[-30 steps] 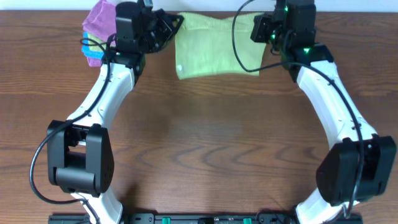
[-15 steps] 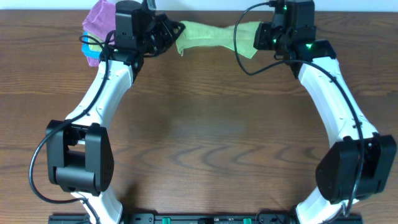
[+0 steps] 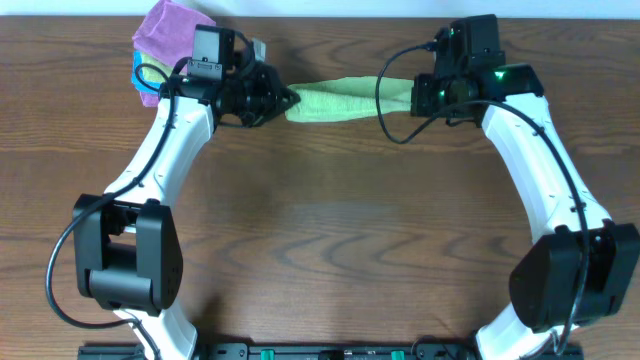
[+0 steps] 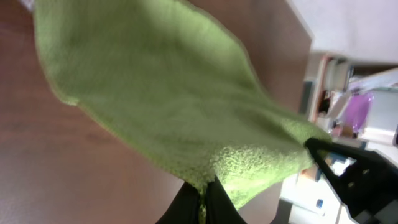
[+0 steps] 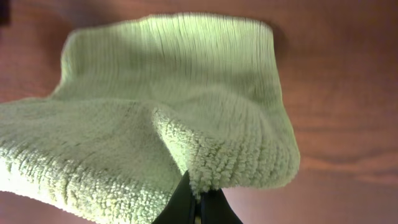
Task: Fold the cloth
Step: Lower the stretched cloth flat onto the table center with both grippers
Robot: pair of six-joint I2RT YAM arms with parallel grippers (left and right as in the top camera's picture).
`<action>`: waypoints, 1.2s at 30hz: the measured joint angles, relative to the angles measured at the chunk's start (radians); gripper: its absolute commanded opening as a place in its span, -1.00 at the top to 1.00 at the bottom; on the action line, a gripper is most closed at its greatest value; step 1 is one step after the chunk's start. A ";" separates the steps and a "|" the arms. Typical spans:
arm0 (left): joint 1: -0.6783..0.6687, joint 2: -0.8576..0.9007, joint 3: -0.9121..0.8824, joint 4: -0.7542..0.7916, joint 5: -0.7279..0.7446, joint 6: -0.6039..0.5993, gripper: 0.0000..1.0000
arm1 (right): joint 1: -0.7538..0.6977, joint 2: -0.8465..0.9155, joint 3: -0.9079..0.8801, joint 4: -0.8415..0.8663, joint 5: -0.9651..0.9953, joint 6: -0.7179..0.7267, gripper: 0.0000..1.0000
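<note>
The light green terry cloth [image 3: 335,98] is strung between the two end effectors as a narrow, bunched band across the far part of the wooden bench [image 3: 330,250]. Its left end sits in the left end effector [image 3: 285,100] and its right end in the right end effector [image 3: 415,97].

In the left wrist view, the cloth [image 4: 168,106] spreads away from the left end effector [image 4: 202,208]. The dark fingers there are pinched nearly together, with a thin fold of the green edge caught between them. In the right wrist view, the right end effector [image 5: 198,208] is likewise closed tight on a puckered corner. The looped pile of the cloth [image 5: 155,124] fans out from that corner over the brown wood. Whether the cloth's lower edge touches the bench cannot be told.

Both arms reach forward from their bases at the near edge. Their white links bow outward, and their wrists turn inward so that the end effectors face each other along the line of the cloth.

Behind the left wrist, at the far left corner of the bench, a purple cloth [image 3: 168,28] lies crumpled. A blue cloth [image 3: 140,75] peeks out just beside it, and both are apart from the green one.
</note>
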 measured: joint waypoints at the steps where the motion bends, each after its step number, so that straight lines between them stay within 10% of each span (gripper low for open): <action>1: 0.000 -0.004 0.000 -0.041 -0.002 0.022 0.88 | 0.002 0.000 0.000 -0.021 -0.002 0.000 0.98; 20: 0.000 -0.045 0.000 -0.526 -0.082 0.341 0.89 | 0.136 -0.018 -0.158 -0.153 0.009 0.005 0.97; 36: 0.000 -0.300 -0.503 -0.241 -0.078 0.272 0.88 | 0.173 -0.314 -0.553 0.000 0.000 0.083 0.97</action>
